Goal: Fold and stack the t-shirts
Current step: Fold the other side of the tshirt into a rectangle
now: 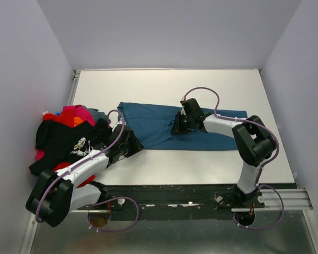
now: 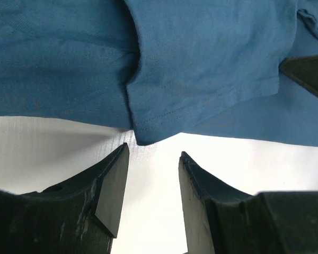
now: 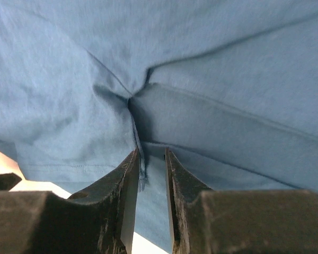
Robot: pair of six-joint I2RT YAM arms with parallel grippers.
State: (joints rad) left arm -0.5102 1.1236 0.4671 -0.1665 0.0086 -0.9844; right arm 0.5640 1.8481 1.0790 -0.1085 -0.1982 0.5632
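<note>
Barely begun: blue shirt (image 1: pixel 159 123) lies part-folded, right gripper (image 3: pixel 151 154) slightly open at it, left gripper (image 2: pixel 154 152) wide beside its hem; the left-edge pile (image 1: pixel 68 135) waits unfolded.

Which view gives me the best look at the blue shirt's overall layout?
Top external. The blue shirt shows nearly whole there, spread across the table. Left wrist shows only a hemmed edge ahead of the open left gripper; right wrist shows only creased cloth at the right gripper tips.
</note>
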